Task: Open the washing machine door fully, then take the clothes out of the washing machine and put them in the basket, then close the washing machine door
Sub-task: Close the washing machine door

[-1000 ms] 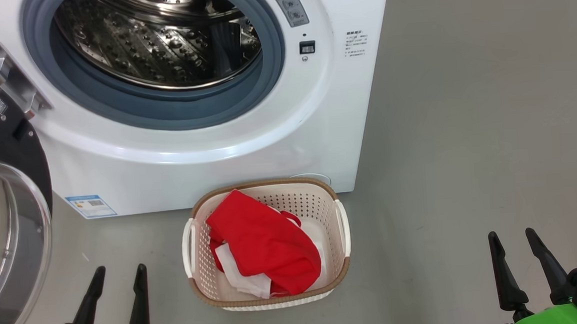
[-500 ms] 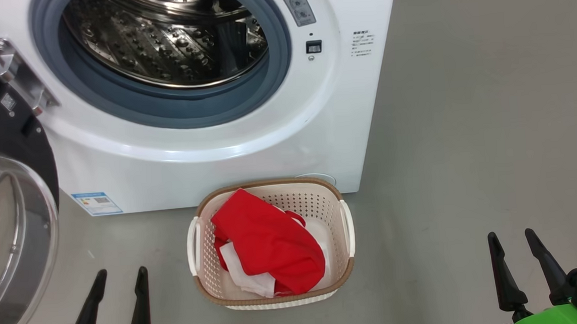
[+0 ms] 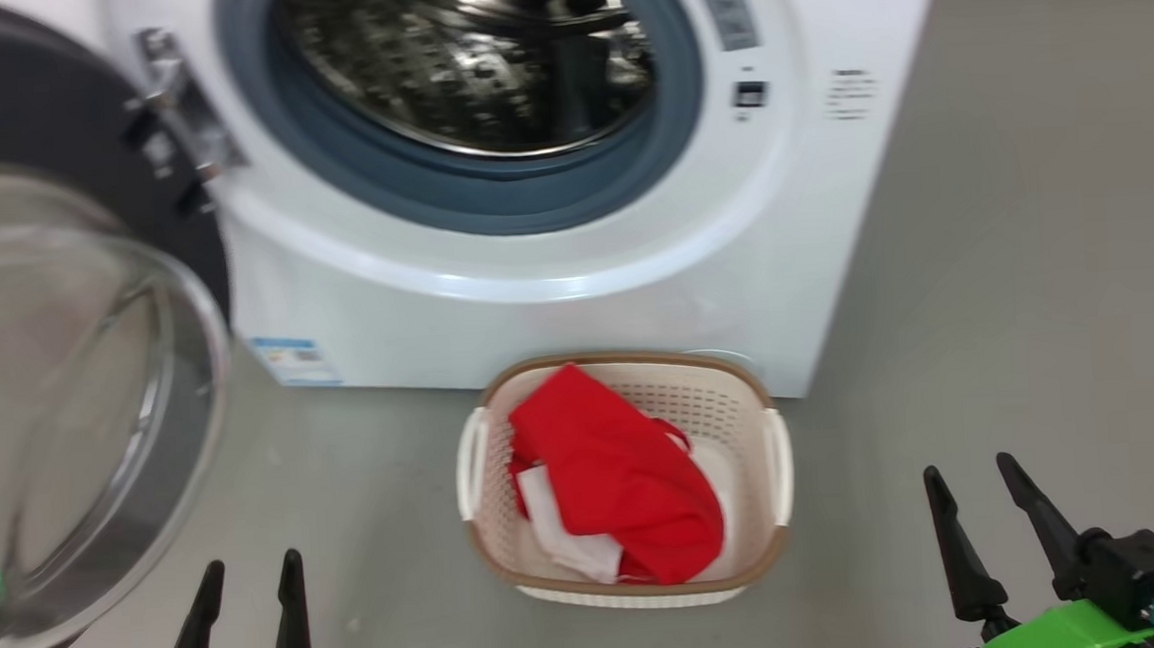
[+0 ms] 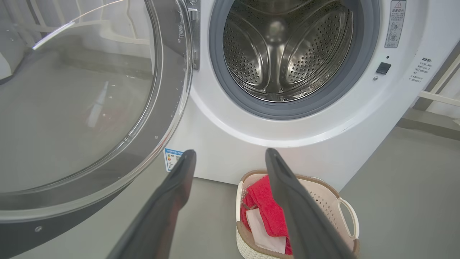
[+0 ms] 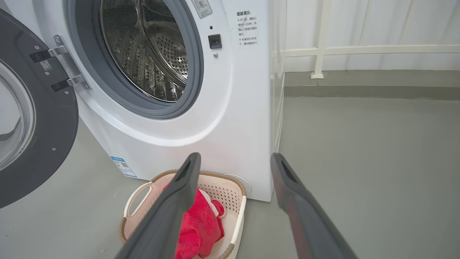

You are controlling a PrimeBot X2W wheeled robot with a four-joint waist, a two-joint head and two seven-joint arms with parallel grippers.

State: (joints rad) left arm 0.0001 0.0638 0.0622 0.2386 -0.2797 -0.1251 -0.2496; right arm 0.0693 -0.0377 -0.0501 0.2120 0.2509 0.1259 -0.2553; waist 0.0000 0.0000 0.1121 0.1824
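Note:
The white washing machine (image 3: 556,305) stands before me with its steel drum (image 4: 284,54) bare of cloth. Its door (image 3: 70,395) hangs swung out wide on the left, black rim and clear glass bowl toward me; the left wrist view has the door (image 4: 82,108) close by. Red and white clothes (image 3: 611,472) lie in the cream basket (image 3: 775,452) on the floor in front of the washer. My left gripper (image 3: 249,579) is open and empty at the lower left, just right of the door. At the lower right my right gripper (image 3: 972,480) is open and empty, right of the basket.
Grey floor (image 3: 1033,236) stretches to the right of the washer. A white rail and pale curtain (image 5: 359,50) run along the back wall. A blue label sticker (image 3: 297,359) marks the washer's lower left front.
The whole head picture has shifted right, so the camera turned left; more of the door shows now. Both grippers stay low and open, and the clothes rest in the basket as before.

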